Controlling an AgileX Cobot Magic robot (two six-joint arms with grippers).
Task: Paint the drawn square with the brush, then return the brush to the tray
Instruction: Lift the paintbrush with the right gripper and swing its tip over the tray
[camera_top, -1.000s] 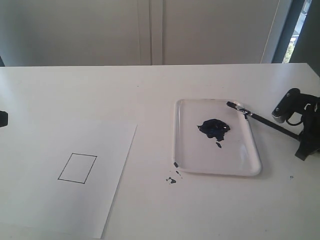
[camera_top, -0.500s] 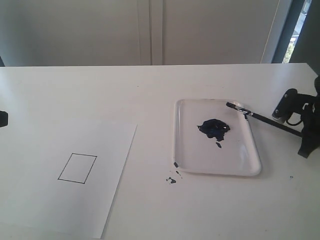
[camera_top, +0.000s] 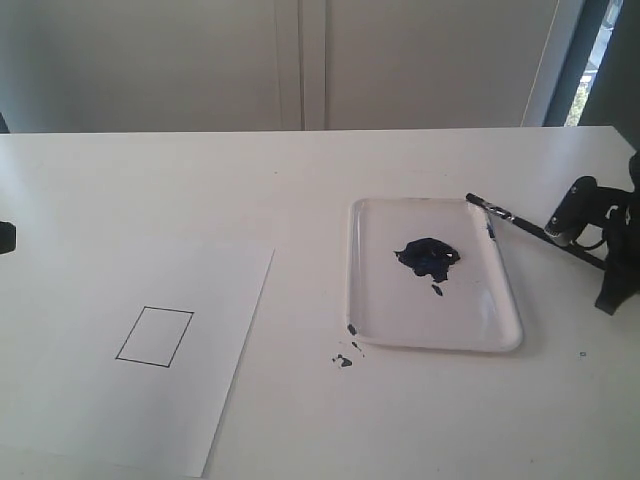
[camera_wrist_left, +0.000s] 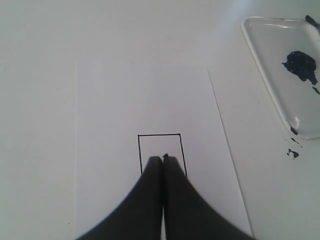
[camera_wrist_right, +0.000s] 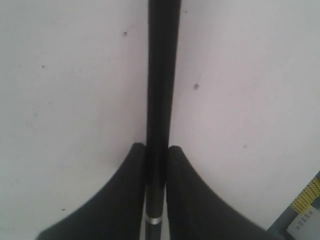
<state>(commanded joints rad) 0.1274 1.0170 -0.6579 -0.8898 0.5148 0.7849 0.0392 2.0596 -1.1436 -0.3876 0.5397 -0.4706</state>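
1. A white table (camera_top: 300, 170) fills most of the exterior view.
2. A white paper sheet (camera_top: 160, 410) lies flat on its front left part, a little turned.
3. A few dark blue paint spots (camera_top: 343, 360) sit on the bare table, right of the sheet.
4. Pale wall panels (camera_top: 150, 60) stand behind the table.
5. A window strip (camera_top: 600, 50) shows at the far right.

glossy plastic tray (camera_top: 400, 315), matt paper sheet (camera_top: 90, 400)
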